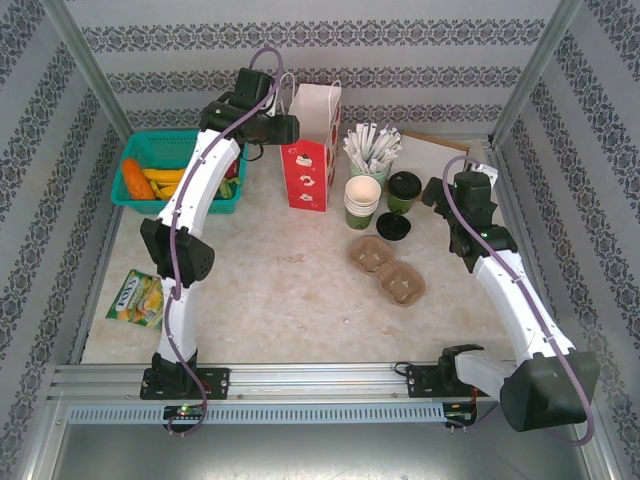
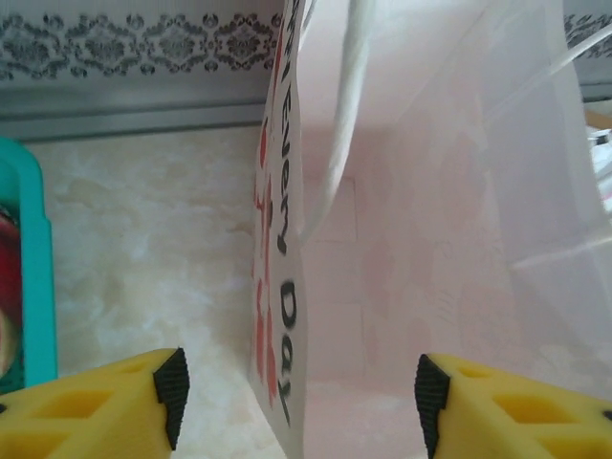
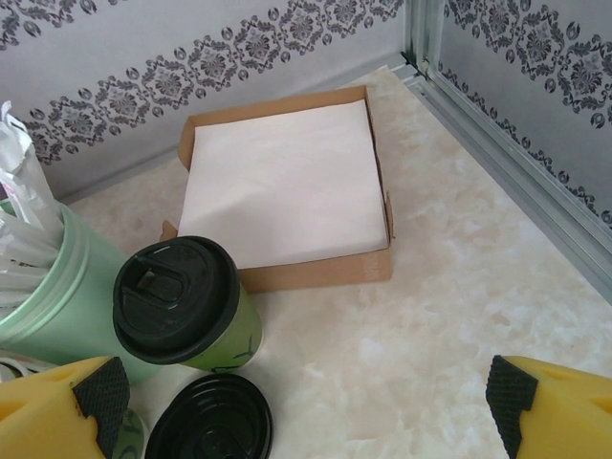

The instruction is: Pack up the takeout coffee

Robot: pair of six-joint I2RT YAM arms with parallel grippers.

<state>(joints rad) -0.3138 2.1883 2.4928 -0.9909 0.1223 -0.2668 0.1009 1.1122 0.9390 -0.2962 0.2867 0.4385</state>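
Two grippers spread. Left gripper (image 2: 301,400) straddles the bag (image 2: 430,239) wall, maybe touching; right gripper (image 3: 304,397) gapes, coffee (image 3: 177,301) at frame's lower left.

Left wrist view: gift bag (image 2: 430,239) runs off at 12 and 3 o'clock, teal basket (image 2: 36,268) cut at 9. Right wrist view: loose lid (image 3: 210,421) clipped at 6 o'clock, green holder (image 3: 57,287) at 9. Overhead, print on the packet (image 1: 138,298) is too small to read.

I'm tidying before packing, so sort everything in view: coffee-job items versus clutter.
Job: takeout coffee, gift bag.
Lying about: stacked paper cups, loose black lid, cup carriers, green cup of stirrers, napkin box, teal basket, snack packet.
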